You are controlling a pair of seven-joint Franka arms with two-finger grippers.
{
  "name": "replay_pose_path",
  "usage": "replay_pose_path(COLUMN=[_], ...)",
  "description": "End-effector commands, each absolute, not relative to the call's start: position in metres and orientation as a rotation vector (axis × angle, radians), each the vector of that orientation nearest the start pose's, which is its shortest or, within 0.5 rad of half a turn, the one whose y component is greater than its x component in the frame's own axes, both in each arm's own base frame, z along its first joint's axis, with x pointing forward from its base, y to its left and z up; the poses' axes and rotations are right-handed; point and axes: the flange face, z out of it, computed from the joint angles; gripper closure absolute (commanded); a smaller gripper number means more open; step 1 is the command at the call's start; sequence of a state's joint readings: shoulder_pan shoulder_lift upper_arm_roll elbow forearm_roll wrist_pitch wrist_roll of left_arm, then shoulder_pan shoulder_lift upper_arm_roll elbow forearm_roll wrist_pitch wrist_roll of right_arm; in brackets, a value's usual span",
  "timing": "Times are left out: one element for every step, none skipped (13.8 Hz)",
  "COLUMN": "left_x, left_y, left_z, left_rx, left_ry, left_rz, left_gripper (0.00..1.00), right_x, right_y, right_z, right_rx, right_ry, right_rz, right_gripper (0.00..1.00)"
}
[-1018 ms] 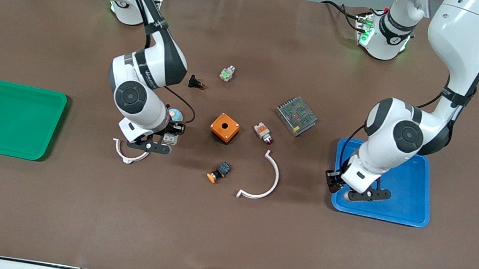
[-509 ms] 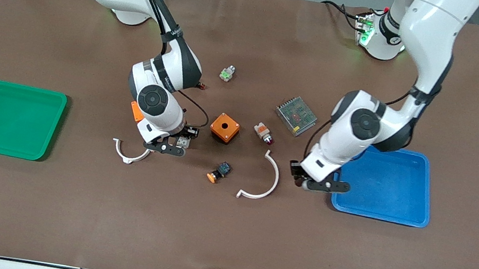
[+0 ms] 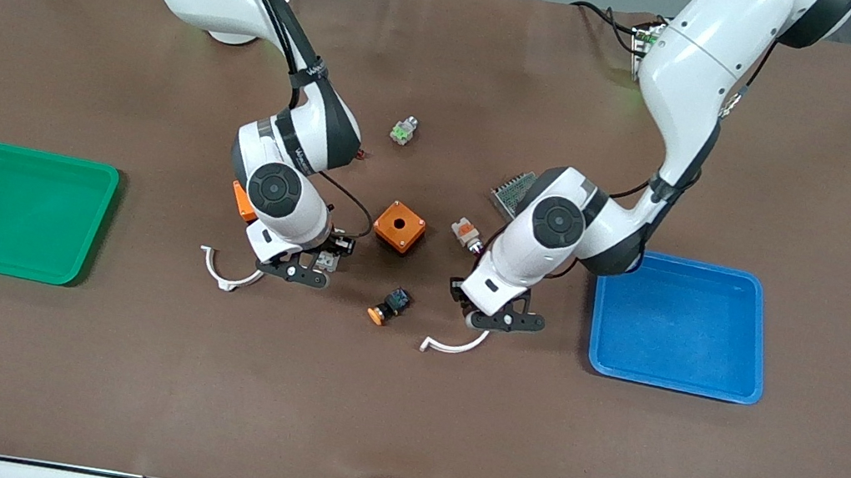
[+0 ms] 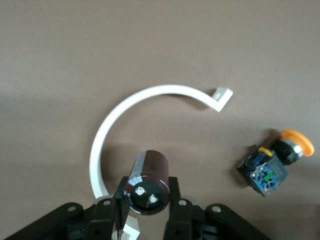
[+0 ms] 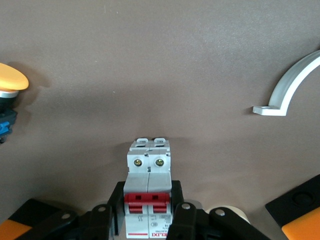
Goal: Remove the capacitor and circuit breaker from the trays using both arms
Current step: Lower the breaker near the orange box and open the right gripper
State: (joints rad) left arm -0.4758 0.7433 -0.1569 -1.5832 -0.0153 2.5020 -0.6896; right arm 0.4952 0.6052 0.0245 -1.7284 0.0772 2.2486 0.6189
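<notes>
Since the earlier frames the left arm had swung off the blue plastic tray (image 3: 674, 369) toward mid-surface, and the right arm had shifted a bit toward the centre too. Left hand (image 4: 148, 210) hung over the larger white plastic arc (image 4: 131, 107), fingers pinching the small dark cylindrical capacitor (image 4: 147, 184), pale marks on its top. Right hand (image 5: 148, 220) hung over the brown surface (image 3: 398, 420) beside the smaller white arc (image 3: 222, 274), pinching the white-grey rectangular breaker (image 5: 148, 192) w/ 2 red levers. Counted: 2 trays, blue plus a green plastic one (image 3: 16, 209), each at its own end of the surface; 2 white arcs; 1 orange box w/ a hole (image 3: 399, 227); 1 orange-capped pushbutton w/ black-blue body (image 3: 388, 306), between the 2 hands.
</notes>
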Motion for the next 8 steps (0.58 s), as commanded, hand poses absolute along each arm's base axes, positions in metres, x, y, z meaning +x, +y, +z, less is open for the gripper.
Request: replay_pose_path(left_x=[0.587,0.584,0.582,0.582,0.583,0.583,0.589,0.598], left_y=[-0.418,-0.419,-0.42,-0.421,-0.419,-0.421,-0.42,-0.418], left_z=[0.207,0.198,0.193,0.193,0.197,0.2,0.216,0.233], left_rx=[-3.283,-3.275,-3.272,-3.271,-3.264,-3.254,-3.246,-3.226], left_ry=[-0.164,-0.161,-0.161,-0.158,-0.146,-0.114,-0.097,-0.092], left_rz=[-0.141,-0.122,-0.113,-0.111,-0.121,-0.144,-0.169,-0.16], left_gripper=[0.92,0.82,0.74,0.53,0.01,0.0,0.0,0.0], right_x=[0.576,0.575,0.573,0.57,0.566,0.563,0.556,0.551], right_y=[0.335,0.336,0.338,0.339,0.339,0.336,0.334,0.327], right_z=[0.22,0.221,0.224,0.233,0.254,0.277,0.304,0.33], right_rx=[-3.101,-3.104,-3.105,-3.11,-3.122,-3.129,-3.136,-3.144], right_ry=[0.269,0.268,0.269,0.28,0.284,0.282,0.275,0.277], right_rz=[0.186,0.195,0.192,0.212,0.252,0.28,0.31,0.34], right_gripper=[0.67,0.38,0.13,0.01,0.0,0.0,0.0,0.0])
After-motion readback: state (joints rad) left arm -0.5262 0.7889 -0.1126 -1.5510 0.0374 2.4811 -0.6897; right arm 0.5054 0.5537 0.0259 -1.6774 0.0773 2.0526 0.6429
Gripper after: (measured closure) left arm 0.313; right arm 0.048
